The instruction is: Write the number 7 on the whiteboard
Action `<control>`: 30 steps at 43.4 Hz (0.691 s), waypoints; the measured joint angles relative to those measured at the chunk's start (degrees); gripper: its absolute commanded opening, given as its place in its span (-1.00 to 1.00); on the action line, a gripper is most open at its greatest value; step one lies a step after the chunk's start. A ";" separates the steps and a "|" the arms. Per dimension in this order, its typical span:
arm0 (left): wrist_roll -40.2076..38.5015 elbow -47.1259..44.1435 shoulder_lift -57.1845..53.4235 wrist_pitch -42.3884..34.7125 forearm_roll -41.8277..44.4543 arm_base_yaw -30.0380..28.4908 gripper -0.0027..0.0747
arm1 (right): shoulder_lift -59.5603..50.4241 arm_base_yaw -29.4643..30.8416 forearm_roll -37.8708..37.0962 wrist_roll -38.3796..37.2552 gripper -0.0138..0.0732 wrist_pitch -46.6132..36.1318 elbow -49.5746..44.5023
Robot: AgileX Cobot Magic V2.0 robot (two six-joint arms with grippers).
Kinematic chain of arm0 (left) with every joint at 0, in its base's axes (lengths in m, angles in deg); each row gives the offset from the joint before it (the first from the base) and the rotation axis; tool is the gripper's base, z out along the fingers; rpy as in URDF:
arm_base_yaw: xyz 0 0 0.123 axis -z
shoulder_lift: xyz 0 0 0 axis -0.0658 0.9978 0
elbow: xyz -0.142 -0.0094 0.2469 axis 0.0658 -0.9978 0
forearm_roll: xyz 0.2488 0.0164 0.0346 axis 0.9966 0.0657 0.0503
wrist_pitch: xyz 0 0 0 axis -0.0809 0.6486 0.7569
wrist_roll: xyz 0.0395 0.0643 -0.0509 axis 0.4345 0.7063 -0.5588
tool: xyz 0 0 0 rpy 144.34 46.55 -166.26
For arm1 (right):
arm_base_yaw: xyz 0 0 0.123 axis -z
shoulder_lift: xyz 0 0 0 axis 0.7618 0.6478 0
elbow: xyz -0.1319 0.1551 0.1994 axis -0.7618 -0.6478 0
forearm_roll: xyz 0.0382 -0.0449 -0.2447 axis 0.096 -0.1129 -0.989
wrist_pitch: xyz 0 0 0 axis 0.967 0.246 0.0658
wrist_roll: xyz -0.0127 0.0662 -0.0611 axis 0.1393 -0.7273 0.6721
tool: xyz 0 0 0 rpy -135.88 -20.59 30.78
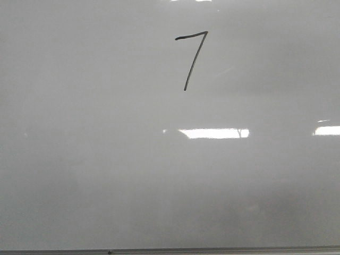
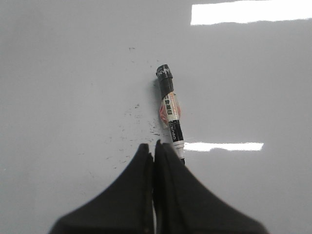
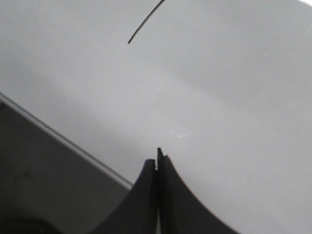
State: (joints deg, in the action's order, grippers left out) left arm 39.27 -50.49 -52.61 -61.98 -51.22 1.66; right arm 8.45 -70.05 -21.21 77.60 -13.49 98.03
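The number 7 (image 1: 192, 61) is drawn in thin black marker on the upper middle of the whiteboard (image 1: 106, 159). The lower end of its downstroke shows in the right wrist view (image 3: 144, 27). My left gripper (image 2: 153, 146) is shut with nothing between its jaws. A black and white marker (image 2: 169, 109) lies on the board just beyond it, and one end of the marker is hidden behind a finger. My right gripper (image 3: 157, 158) is shut and empty over the board, near its frame. Neither gripper shows in the front view.
The board's thin grey frame edge runs along the bottom of the front view (image 1: 159, 251) and slants through the right wrist view (image 3: 63, 139), with a dark surface beyond it. Small black ink specks (image 2: 139, 117) dot the board beside the marker. Bright light reflections (image 1: 212, 133) lie on the board.
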 measured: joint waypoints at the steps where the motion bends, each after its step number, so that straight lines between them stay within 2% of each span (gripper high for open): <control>1: 0.00 0.00 0.00 0.00 0.00 0.00 -0.99 | -2.02 1.21 -0.13 0.00 -0.95 -1.46 -1.17; 15: 0.00 0.00 0.00 0.10 0.00 0.00 -0.98 | -28.47 15.13 -0.47 0.00 -0.95 -15.87 -24.02; 21: 0.00 0.00 0.00 0.10 0.00 0.00 -0.98 | -37.41 16.69 -0.47 0.00 -0.95 -20.38 -32.73; 30: 0.00 0.00 0.00 0.10 0.00 0.00 -0.98 | -44.77 17.94 -0.47 0.00 -0.95 -28.09 -43.02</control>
State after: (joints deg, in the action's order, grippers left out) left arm 39.27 -50.49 -52.61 -61.88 -51.22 1.66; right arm -36.33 -52.11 -21.67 77.60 -41.58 55.02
